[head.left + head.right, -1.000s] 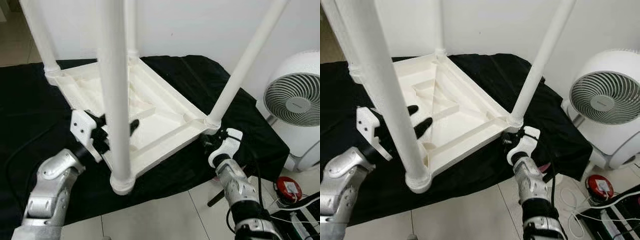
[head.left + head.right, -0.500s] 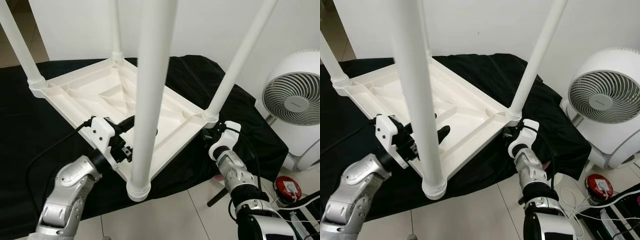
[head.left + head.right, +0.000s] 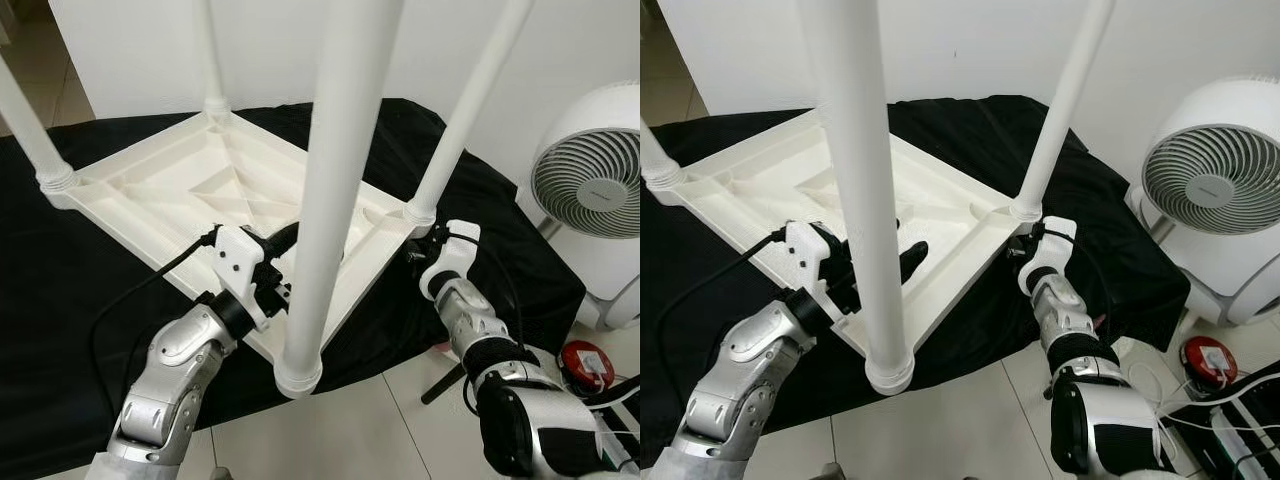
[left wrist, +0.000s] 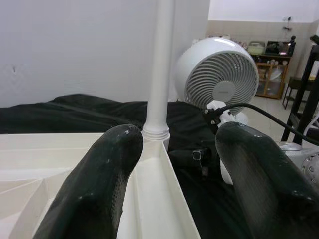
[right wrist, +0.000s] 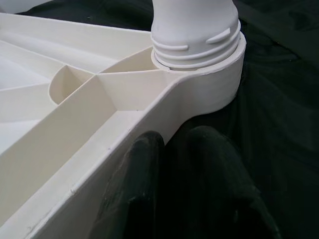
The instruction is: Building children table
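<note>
Since the earlier frame: left gripper has reached further in along the near rim toward frame centre. Black cloth: spread under everything, spanning the frame. Children's table: white, upside down on the cloth, centre-left, underside ribs exposed, four legs standing up; nearest leg runs from top centre to the near corner. Fan: white, right edge, on the tiled floor. Left gripper: lower centre, fingers spread apart well above the table's near rim, clasping nothing. Right gripper: right of centre, fingers closed together, pressed against the rim just below the right corner's leg socket.
</note>
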`<state>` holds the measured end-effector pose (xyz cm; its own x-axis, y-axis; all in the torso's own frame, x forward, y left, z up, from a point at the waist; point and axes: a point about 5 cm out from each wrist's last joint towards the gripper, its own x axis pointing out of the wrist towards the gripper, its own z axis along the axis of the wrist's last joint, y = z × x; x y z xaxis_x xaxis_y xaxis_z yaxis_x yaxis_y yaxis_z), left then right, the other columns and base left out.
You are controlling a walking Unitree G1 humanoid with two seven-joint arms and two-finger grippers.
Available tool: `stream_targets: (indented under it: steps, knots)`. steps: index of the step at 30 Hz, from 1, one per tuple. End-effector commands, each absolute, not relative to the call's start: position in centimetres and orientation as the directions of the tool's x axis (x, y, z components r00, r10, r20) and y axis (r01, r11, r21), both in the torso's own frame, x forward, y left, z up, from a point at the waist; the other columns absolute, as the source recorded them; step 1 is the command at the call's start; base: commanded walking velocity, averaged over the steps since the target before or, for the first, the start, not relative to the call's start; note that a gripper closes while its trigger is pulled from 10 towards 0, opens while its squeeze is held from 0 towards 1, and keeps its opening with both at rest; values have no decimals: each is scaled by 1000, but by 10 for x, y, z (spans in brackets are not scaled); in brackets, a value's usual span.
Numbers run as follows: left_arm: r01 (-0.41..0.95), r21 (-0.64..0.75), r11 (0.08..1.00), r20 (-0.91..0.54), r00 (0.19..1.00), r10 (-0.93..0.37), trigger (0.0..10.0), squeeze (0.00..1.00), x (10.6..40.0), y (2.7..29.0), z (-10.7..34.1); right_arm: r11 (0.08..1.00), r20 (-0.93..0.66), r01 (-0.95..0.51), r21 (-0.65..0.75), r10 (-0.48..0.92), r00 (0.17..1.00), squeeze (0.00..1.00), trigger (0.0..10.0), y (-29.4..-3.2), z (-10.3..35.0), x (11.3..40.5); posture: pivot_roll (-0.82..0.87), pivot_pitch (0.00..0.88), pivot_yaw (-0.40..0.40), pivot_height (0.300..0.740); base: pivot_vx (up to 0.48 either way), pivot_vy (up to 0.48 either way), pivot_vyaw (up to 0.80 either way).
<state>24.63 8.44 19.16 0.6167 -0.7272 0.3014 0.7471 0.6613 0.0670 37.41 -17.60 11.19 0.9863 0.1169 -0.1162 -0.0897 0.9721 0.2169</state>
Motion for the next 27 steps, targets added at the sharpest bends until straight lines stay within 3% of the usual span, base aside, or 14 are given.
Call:
stream_targets:
  steps: [1,15,21,27]
  knots:
    - [771,84,631,310,581,-752,10000,0,243,71,197,971,-137,-124,202,154,979,0,10000,-163,110,376,82,78,-11,740,0,0,0]
    - [790,108,603,303,552,-777,10000,0,239,42,202,957,-103,-226,182,247,963,0,10000,-142,119,382,84,78,-4,740,0,0,0]
    - [736,142,662,276,613,-740,10000,0,250,47,198,980,-82,-60,189,77,994,0,10000,-174,113,377,81,65,-14,740,0,0,0]
    - [709,163,686,251,643,-724,10000,0,258,60,194,980,-46,-68,186,78,996,0,10000,-180,111,372,72,60,-20,740,0,0,0]
